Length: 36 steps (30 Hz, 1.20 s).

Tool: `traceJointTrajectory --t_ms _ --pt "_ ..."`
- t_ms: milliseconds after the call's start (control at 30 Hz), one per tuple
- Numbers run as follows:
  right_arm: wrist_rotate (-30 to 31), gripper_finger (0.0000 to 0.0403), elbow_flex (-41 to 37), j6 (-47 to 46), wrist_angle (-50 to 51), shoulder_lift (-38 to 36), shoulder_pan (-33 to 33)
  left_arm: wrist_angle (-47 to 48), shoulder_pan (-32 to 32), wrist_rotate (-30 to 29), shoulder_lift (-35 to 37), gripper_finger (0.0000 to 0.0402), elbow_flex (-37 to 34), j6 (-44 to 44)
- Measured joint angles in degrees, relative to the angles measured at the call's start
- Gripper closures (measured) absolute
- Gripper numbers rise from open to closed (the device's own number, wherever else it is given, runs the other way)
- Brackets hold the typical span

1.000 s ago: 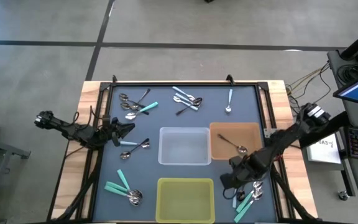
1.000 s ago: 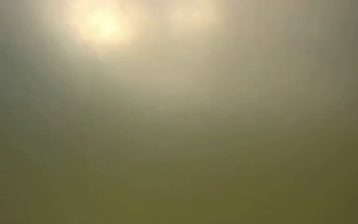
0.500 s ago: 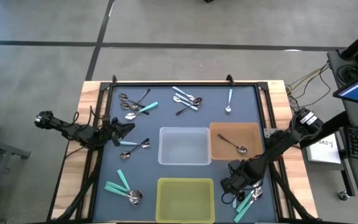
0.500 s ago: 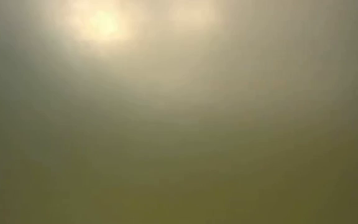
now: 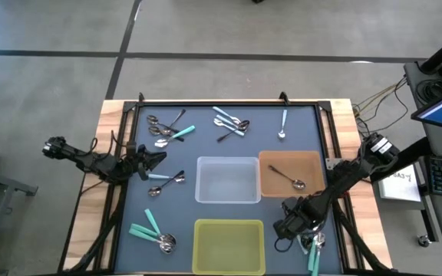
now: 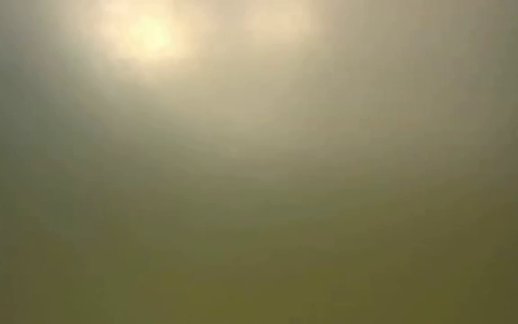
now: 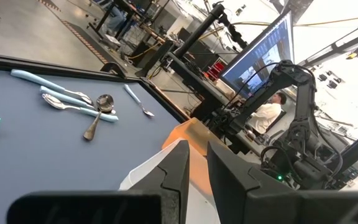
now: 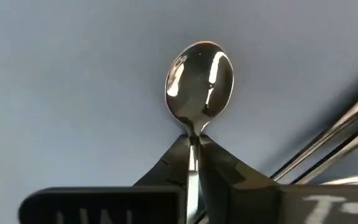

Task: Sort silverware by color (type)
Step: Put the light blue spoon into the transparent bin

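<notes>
Right gripper (image 8: 193, 163) pinches spoon (image 8: 200, 84) neck, right of yellow bin (image 5: 229, 245) | I lift straight, avoiding neighbouring spoons.

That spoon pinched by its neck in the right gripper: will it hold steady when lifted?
Probably stiff: the spoon looks like polished metal. The right gripper pinches only its thin neck, so it may pivot or slip. It seems light, small beside the brown bin.
</notes>
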<state>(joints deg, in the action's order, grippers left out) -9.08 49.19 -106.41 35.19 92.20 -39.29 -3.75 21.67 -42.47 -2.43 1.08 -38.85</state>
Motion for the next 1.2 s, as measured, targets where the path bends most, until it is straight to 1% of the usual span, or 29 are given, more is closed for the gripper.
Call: traceJointTrajectory --t_ms 67,133,200,433,567,700,767,1033,1100,1200 --pt "0.47 0.0391 0.01 0.60 -0.17 -1.37 0.00 0.00 -0.02 0.00 0.00 0.0361 0.01 0.00" --pt "2.99 0.0392 0.36 1.29 -0.75 -2.94 -0.15 0.00 -0.02 0.00 0.00 0.0361 0.00 -0.01" --pt "7.94 0.0392 1.19 2.53 -2.68 -4.57 0.00 0.00 0.00 -0.01 -0.01 0.0361 0.00 -0.02" --pt "24.07 0.0393 4.58 8.55 -1.36 -12.02 0.01 0.15 -0.02 -0.01 -0.05 0.0361 0.02 -0.02" --pt "34.25 0.0393 8.16 17.85 -1.62 -14.99 0.67 0.10 -0.02 0.01 -0.07 0.0361 0.01 -0.01" --pt "40.18 0.0393 12.10 30.34 -1.68 -15.45 4.20 0.09 -0.02 0.01 -0.07 0.0361 0.00 0.00" --pt "41.54 0.0393 14.26 37.03 -1.82 -14.87 6.94 0.08 -0.02 0.01 -0.07 0.0361 0.01 -0.02" --pt "41.23 0.0393 23.59 62.06 -2.77 -8.57 19.97 0.01 0.00 0.00 -0.07 0.0361 0.00 -0.01" --pt "40.18 0.0393 25.62 67.09 -3.16 -6.78 22.44 0.01 -0.01 0.00 -0.07 0.0361 0.00 -0.02" --pt "36.96 0.0393 27.66 73.35 -2.88 -3.69 25.44 0.02 -0.02 -0.01 -0.07 0.0361 0.00 -0.02"
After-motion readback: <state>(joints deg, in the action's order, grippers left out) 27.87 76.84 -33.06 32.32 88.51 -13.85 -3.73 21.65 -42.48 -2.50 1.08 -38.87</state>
